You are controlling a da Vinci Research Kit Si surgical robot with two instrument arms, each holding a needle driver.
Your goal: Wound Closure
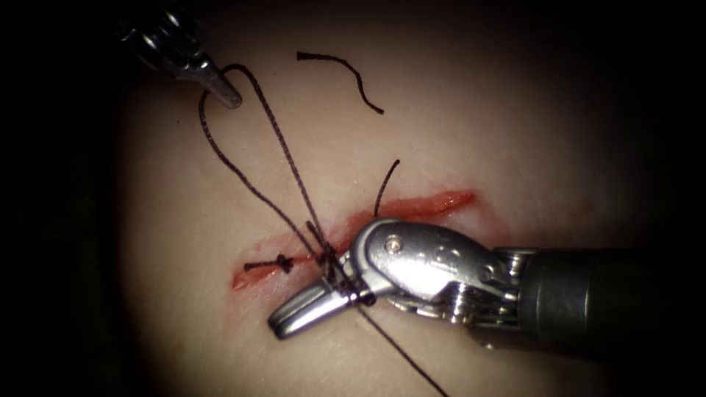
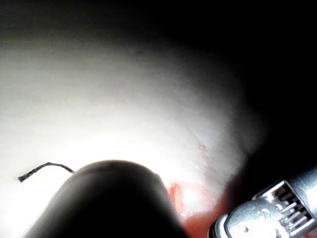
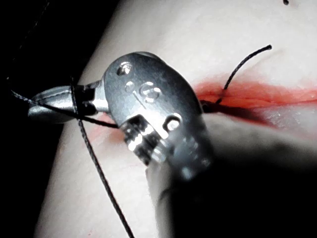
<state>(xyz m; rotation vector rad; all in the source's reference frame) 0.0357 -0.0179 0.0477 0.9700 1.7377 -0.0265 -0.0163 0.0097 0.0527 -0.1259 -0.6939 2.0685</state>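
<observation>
Thread [image 1: 283, 147] is held in the closed jaws of the left tool [image 1: 228, 95] well above the cut [image 1: 412, 209] and is wound around the right tool [image 1: 312, 309], whose jaws, seemingly closed, are laid just below the cut on the tissue [image 1: 515, 132], beside a tied stitch [image 1: 281, 262] and a cut thread end [image 1: 342, 73].

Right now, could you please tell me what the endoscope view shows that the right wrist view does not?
Endoscope view adds: the left claw shut on the thread above the cut's left part, a loose cut thread piece, and a tied stitch. Right wrist view adds: where the short thread end meets the cut. Both: the right claw, shut, thread wound round it, over the tissue.
</observation>
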